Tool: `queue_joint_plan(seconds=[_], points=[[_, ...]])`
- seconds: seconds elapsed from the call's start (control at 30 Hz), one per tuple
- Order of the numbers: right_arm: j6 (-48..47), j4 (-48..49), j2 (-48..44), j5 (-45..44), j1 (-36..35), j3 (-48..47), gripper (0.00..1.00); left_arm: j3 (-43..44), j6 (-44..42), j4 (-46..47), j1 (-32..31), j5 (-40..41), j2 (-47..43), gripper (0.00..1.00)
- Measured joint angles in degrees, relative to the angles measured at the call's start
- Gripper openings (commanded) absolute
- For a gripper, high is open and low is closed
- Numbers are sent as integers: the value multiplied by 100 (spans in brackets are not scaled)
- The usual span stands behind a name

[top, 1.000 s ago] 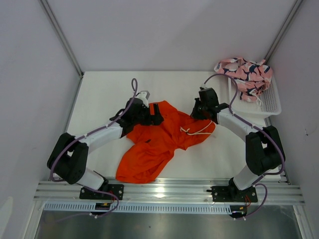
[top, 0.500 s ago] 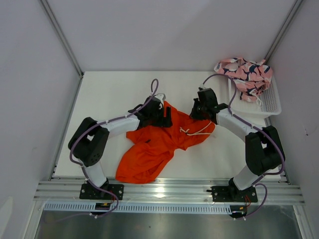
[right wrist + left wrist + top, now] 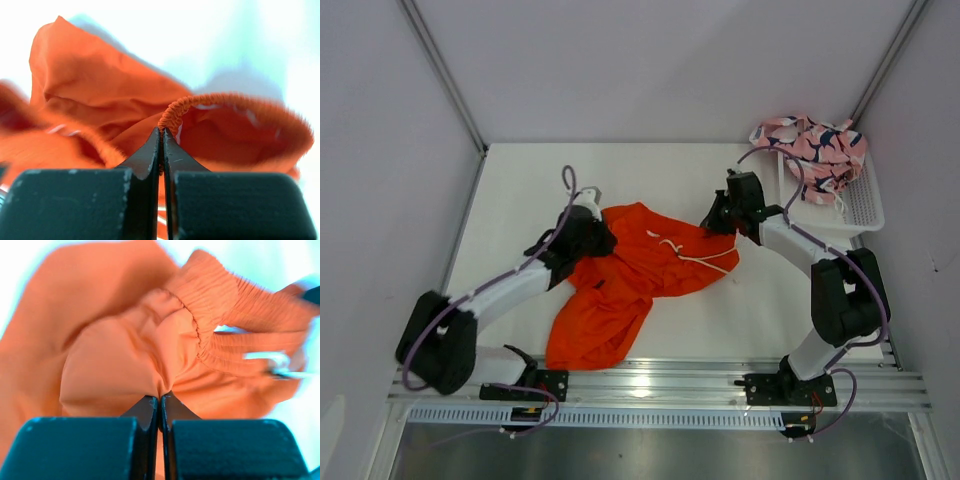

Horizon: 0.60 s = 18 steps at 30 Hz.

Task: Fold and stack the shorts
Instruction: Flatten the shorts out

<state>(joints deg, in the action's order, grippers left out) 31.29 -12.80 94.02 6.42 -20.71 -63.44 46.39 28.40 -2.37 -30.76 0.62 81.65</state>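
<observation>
Orange shorts [image 3: 642,268] are clamped by both jaws near the waistband — spreading step; an outward pull is needed next.

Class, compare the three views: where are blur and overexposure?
Top external: sharp, evenly lit, bright orange fabric shorts crisp. Left wrist: fabric smeared, background washed white, left gripper sharp. Right wrist: shorts blurred at left, background blown out, right gripper sharp.

orange shorts [image 3: 125,355] blurred, cropped at edges in both wrist views
</observation>
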Motion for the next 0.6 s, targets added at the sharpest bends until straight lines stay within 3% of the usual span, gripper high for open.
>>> queue_joint_plan(seconds=[0.13, 0.2, 0.4, 0.43, 0.47, 0.6], points=[[70, 184, 236, 186, 146, -2, 0, -1099, 13, 984, 83, 131, -1851, 0], [68, 190, 437, 238, 133, -2, 6, -1606, 61, 1316, 63, 87, -2382, 0], [57, 157, 791, 339, -37, 2, 31, -2533, 216, 1491, 63, -133, -2514, 1], [26, 173, 778, 339, -57, 2, 37, -2603, 219, 1453, 63, -146, -2516, 2], [11, 166, 754, 339, -74, 2, 49, -2627, 216, 1421, 63, -151, -2522, 2], [-92, 85, 522, 289, -81, 2, 53, -2636, 197, 1412, 63, -236, -2671, 4]])
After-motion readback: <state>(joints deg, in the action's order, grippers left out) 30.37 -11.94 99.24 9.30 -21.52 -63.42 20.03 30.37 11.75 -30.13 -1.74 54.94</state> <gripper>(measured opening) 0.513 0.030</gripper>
